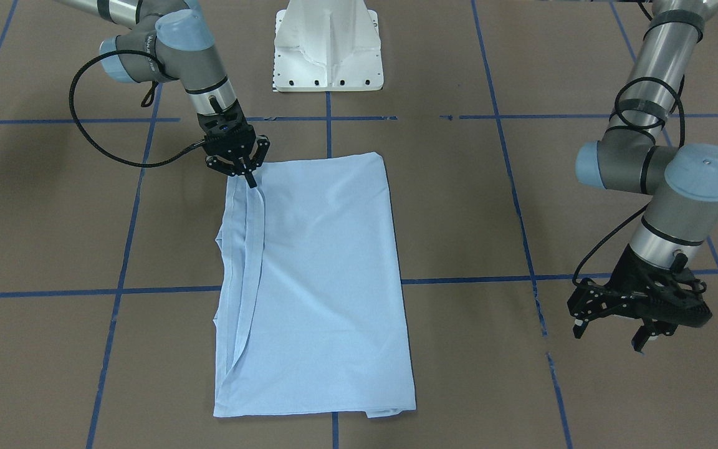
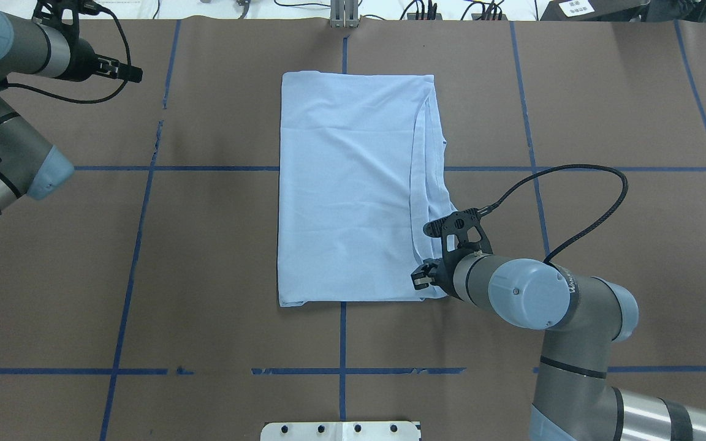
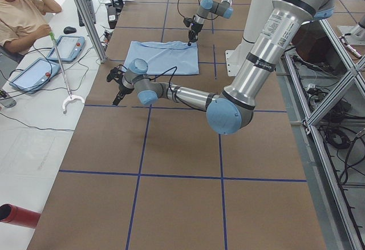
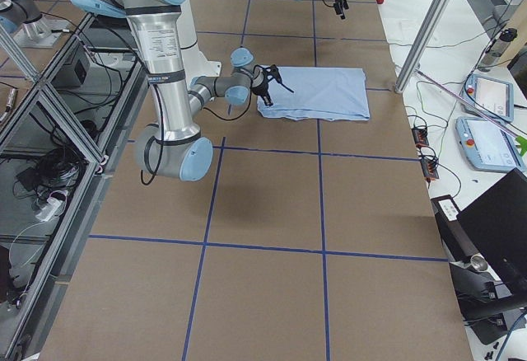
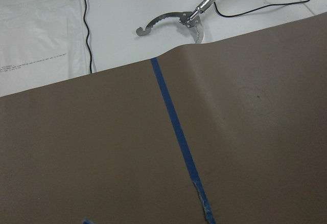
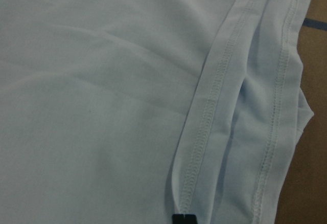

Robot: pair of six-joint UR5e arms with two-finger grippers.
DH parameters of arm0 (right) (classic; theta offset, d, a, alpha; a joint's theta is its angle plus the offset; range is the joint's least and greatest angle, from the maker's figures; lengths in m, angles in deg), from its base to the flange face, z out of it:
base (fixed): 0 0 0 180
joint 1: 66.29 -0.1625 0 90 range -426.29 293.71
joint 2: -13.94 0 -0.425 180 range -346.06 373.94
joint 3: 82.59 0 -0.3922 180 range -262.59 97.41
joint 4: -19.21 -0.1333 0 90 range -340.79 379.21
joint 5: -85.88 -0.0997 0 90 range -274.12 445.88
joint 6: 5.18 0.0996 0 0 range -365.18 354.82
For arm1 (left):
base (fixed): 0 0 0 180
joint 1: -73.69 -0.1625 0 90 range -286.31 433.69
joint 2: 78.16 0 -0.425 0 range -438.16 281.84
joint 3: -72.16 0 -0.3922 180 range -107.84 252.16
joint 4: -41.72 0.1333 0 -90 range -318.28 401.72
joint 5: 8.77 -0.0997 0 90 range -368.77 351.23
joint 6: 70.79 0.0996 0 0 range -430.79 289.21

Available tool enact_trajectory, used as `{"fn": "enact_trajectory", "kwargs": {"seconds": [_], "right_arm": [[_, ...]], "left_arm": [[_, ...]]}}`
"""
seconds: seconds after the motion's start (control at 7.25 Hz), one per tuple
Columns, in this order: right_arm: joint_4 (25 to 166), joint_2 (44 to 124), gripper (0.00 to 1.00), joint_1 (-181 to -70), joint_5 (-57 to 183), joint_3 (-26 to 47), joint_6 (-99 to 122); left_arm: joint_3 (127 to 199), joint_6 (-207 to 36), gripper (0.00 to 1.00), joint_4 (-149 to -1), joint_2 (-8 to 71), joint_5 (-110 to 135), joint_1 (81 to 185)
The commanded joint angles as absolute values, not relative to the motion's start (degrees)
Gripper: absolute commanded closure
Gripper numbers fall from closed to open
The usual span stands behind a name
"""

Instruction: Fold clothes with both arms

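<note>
Brown paper-covered table (image 1: pixel 459 206), ruled into squares by blue tape lines (image 1: pixel 166 290). Right arm (image 1: pixel 191 59) enters at the upper left of the front-facing view; left arm (image 1: pixel 664 162) descends along the right edge. Light blue T-shirt (image 1: pixel 328 268) lies flat at centre frame, folded into a tall rectangle. A stitched hem (image 1: pixel 253 249) runs down its left side, lying over further layers of cloth. White pedestal base (image 1: pixel 329 50) stands at top centre, apart from the shirt. Right gripper (image 1: pixel 250 179) points down at the shirt's upper left corner, its fingers pressed together on the hem. Left gripper (image 1: pixel 608 335) hangs over bare table at lower right, well apart from the shirt, its fingers spread.
</note>
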State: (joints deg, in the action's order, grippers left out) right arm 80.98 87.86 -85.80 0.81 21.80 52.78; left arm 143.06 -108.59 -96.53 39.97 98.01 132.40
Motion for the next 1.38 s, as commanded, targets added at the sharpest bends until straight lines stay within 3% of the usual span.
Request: {"fn": "enact_trajectory", "kwargs": {"seconds": [0.0,0.28,0.55,0.69,0.97,1.24], "right_arm": [[80.7,90.6,1.0,-85.8,1.6,24.8,54.0],[79.6,98.4,1.0,-85.8,1.7,29.3,63.4],[79.1,99.5,1.0,-83.9,4.1,28.9,67.7],[79.1,98.3,0.01,-82.6,4.8,28.2,68.0],[79.1,95.0,0.0,-84.1,3.5,29.4,67.9],[70.8,96.8,0.0,-86.8,0.6,30.3,73.1]], "left_arm": [[143.2,-108.6,0.0,-96.5,40.0,98.0,132.4],[143.4,-109.4,0.0,-96.5,40.0,98.0,132.4],[143.4,-109.4,0.0,-96.5,40.0,98.1,132.4],[143.4,-109.4,0.0,-96.5,40.0,98.0,132.4],[144.2,-109.6,0.0,-96.3,40.0,100.5,132.4],[152.8,-119.9,0.0,-95.8,36.2,105.0,130.2]]}}
